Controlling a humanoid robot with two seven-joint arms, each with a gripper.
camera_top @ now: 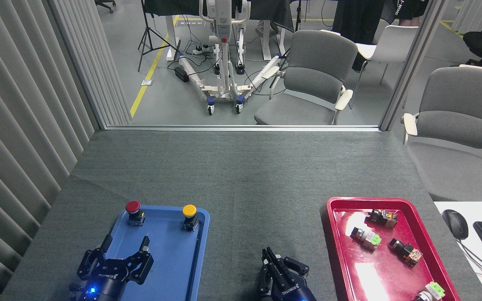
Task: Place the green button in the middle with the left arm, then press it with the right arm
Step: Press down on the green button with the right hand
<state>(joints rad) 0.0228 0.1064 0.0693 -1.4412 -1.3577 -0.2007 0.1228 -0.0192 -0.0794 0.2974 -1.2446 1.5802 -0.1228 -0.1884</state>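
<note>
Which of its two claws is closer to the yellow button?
Left. The left gripper hovers over the blue tray below and to the left of the yellow button; the right gripper sits off-tray, farther right.
</note>
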